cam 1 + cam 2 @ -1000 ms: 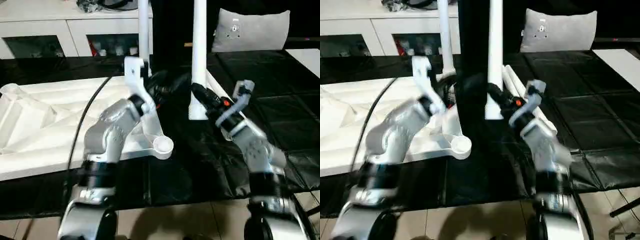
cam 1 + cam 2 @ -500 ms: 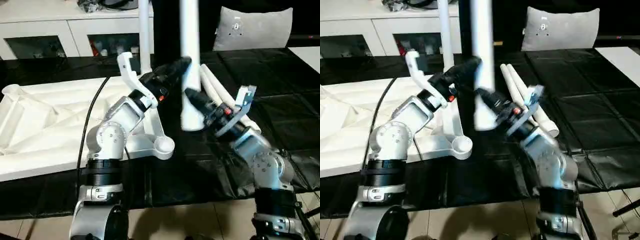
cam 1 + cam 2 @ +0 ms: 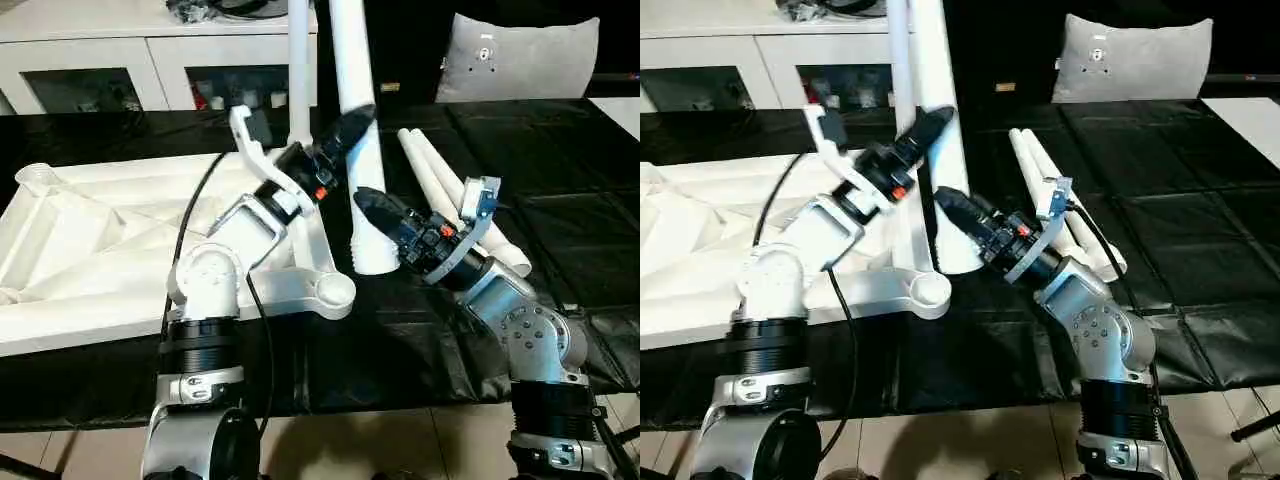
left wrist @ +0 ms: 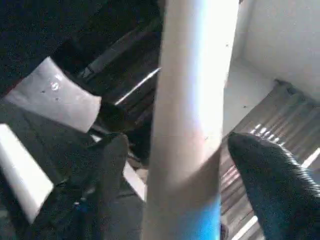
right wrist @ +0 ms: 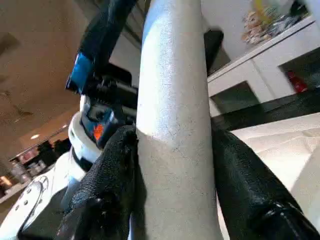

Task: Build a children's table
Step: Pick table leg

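Tabletop (image 3: 90, 250) is lying ribbed side up on the dark mat, and the round corner socket (image 3: 333, 291) nearest the robot is empty, so we're mid leg-fitting by the look of it. One leg (image 3: 298, 60) is already standing upright at the far corner of the tabletop. The one being worked now, the held leg (image 3: 358, 150), is lifted just beside that empty socket, slightly tilted, fat end down and hanging clear of the mat.

Both grippers are around it. The left gripper (image 3: 348, 130) is up higher on the shaft; in its wrist view the fingers sit either side of the leg, and it's still open around the shaft and closing, not yet clamped on. The right gripper (image 3: 372, 205) is lower down, closed firmly around the shaft with both pads pressed on it.

Two spare legs (image 3: 455, 195) lie together on the mat, on the far side of the held leg from the tabletop.

Next move, I'd guess: swing the fat end over the empty socket, straighten the leg to vertical, then push down. Misalignment looks like the main risk.
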`<state>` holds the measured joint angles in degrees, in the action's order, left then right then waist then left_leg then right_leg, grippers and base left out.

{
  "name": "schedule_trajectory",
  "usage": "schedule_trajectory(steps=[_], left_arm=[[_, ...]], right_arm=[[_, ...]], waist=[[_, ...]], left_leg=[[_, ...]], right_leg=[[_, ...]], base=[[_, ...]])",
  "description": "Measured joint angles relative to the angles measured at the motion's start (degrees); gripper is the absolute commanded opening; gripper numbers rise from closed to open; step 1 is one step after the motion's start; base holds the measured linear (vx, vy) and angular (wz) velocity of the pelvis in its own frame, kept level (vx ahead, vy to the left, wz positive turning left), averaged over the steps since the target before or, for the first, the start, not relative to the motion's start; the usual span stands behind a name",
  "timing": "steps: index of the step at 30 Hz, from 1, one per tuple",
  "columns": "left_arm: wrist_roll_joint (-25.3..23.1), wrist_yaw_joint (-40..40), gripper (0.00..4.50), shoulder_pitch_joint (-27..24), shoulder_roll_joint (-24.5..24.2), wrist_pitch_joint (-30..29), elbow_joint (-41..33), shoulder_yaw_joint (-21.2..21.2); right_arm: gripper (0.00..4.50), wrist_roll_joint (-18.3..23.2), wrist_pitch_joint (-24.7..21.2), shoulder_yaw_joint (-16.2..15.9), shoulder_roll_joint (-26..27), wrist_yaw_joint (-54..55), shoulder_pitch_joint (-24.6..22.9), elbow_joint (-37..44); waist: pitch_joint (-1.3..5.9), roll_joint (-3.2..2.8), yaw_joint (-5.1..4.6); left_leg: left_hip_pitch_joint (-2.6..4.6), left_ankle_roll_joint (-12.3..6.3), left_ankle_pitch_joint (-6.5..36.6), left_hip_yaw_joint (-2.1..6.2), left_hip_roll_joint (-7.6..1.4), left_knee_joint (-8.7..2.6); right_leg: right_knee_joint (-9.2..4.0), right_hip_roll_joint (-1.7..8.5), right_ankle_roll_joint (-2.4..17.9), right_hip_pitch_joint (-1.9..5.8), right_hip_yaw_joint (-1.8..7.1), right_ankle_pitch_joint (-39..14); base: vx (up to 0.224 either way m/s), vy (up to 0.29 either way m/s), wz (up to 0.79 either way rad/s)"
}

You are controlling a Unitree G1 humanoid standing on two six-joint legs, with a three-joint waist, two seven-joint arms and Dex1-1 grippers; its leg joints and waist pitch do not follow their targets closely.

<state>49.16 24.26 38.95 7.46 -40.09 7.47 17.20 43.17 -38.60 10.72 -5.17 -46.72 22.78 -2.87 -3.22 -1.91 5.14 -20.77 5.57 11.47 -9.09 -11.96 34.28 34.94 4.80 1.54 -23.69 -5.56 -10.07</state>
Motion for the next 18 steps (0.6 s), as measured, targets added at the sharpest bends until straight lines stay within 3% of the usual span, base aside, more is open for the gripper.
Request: schedule_trajectory(steps=[18], left_arm=[[3.15, 2.48, 2.21, -0.75, -0.30, -0.72, -1.97, -0.04]], right_arm=[[1.88, 2.93, -1.56, -0.70, -1.48, -2.28, -0.49, 1.60]], waist=[[0.00, 0.00, 0.01]], left_leg=[[-0.04, 0.00, -0.01, 0.01, 0.02, 0.02]], right_leg=[[0.00, 0.02, -0.11, -0.01, -0.01, 0.03]], base=[[0.000, 0.000, 0.00]])
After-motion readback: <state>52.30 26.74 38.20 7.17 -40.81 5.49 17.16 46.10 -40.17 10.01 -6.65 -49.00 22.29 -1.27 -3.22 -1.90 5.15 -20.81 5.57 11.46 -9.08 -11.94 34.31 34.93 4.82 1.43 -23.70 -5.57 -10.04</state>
